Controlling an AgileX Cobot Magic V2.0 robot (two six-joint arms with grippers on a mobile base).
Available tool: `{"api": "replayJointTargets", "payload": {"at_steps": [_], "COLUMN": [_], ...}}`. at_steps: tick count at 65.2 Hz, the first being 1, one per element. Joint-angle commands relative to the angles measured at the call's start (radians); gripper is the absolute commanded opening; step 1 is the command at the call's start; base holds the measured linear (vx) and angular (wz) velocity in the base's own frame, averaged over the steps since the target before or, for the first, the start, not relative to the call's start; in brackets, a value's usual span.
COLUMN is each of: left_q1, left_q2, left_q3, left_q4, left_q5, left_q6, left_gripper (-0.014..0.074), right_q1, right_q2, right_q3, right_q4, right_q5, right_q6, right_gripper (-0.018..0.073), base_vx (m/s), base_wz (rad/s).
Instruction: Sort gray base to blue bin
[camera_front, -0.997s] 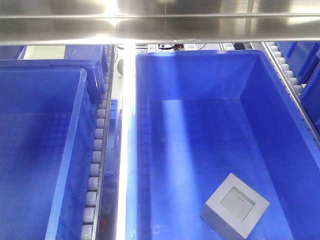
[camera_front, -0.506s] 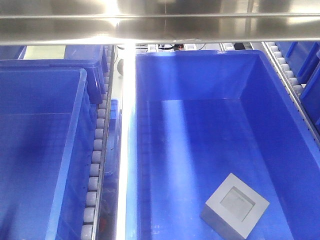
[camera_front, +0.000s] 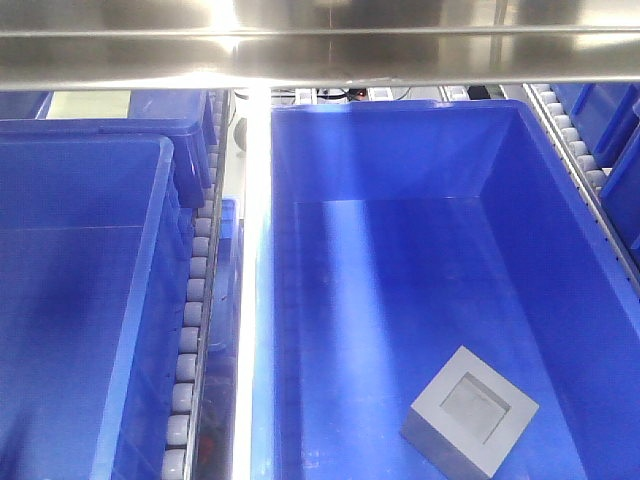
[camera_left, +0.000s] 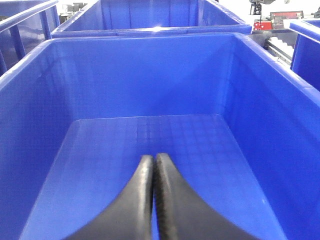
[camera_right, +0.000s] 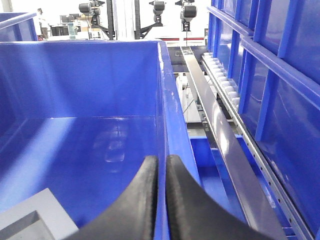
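Observation:
The gray base (camera_front: 470, 410) lies on the floor of the blue bin (camera_front: 400, 150), in its near right corner, with its recessed face up. In the right wrist view a corner of the gray base (camera_right: 30, 220) shows at the lower left, inside the blue bin (camera_right: 75, 75). My right gripper (camera_right: 161, 159) is shut and holds nothing; it hangs over the bin's right rim, apart from the base. My left gripper (camera_left: 153, 157) is shut on nothing, over the bare floor of another blue tote (camera_left: 140, 75). Neither gripper shows in the front view.
A second blue tote (camera_front: 80, 220) stands to the left, past a roller track (camera_front: 195, 300). A shiny metal beam (camera_front: 320, 45) crosses the top of the front view. Right of the bin run a metal rail (camera_right: 215, 130), rollers (camera_front: 580, 150) and stacked blue totes (camera_right: 280, 75).

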Motion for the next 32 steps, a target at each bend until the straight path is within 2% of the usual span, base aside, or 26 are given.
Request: {"api": "replayJointTargets", "payload": {"at_steps": [1,32], "left_q1": [0.002,0.002], "left_q2": [-0.012,-0.011], "left_q3": [0.014,0.014], "left_q4": [-0.006,-0.006], "left_q5": [-0.083,-0.084], "left_q6": [-0.004,-0.004], "left_gripper": [-0.0002,-0.0002], "right_q1": [-0.004,-0.004], "right_q2": [-0.009,-0.009], "right_q3": [-0.004,-0.004], "right_q4": [-0.006,-0.006], "right_q5": [-0.079,-0.079], "right_q6": [-0.007,-0.007], "right_gripper": [-0.0004,-0.0004], "base_vx": [0.0,0.0], "base_wz": [0.0,0.0]}}
